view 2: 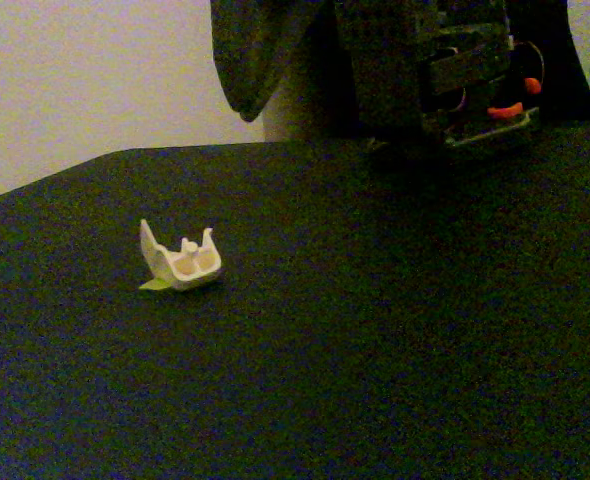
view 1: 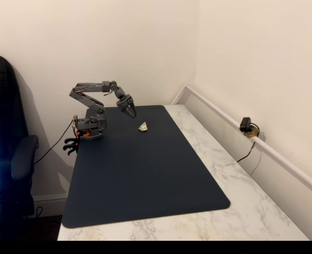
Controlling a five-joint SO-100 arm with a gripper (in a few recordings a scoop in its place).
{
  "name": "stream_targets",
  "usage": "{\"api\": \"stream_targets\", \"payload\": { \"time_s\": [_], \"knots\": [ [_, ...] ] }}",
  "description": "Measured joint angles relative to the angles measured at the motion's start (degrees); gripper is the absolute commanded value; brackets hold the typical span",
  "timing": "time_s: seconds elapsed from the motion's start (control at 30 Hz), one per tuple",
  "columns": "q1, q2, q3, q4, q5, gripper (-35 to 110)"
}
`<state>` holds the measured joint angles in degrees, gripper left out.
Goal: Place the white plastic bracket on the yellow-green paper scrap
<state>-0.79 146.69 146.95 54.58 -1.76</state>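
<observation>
Since the small off-white angular plastic bracket [view 2: 183, 262] sits on the dark mat by the bright yellow-green paper scrap [view 2: 155, 285], placement does not look done yet. Just beside the bracket, the grey gripper [view 1: 130, 111] hangs empty, fingers slightly parted.

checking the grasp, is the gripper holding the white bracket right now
No, the white plastic bracket sits on the dark mat, apart from the gripper raised above it.

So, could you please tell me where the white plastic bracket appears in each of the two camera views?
A fixed view: the white plastic bracket lies on the far part of the dark mat, just right of and below the claw.
Another fixed view: the bracket sits left of centre on the mat, a yellow-green paper scrap showing at its lower left edge.
Shared landmark: the dark mat.
</observation>
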Motion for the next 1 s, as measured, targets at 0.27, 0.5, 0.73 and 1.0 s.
{"api": "stream_targets", "payload": {
  "time_s": [0.27,0.5,0.73,1.0],
  "knots": [
    [0.2,21.8,12.6,5.3,1.3,0],
    [0.1,38.8,21.6,14.7,4.5,0],
    [0.1,40.8,22.4,15.3,2.8,0],
    [0.2,40.8,23.0,15.3,1.9,0]
  ]
}}
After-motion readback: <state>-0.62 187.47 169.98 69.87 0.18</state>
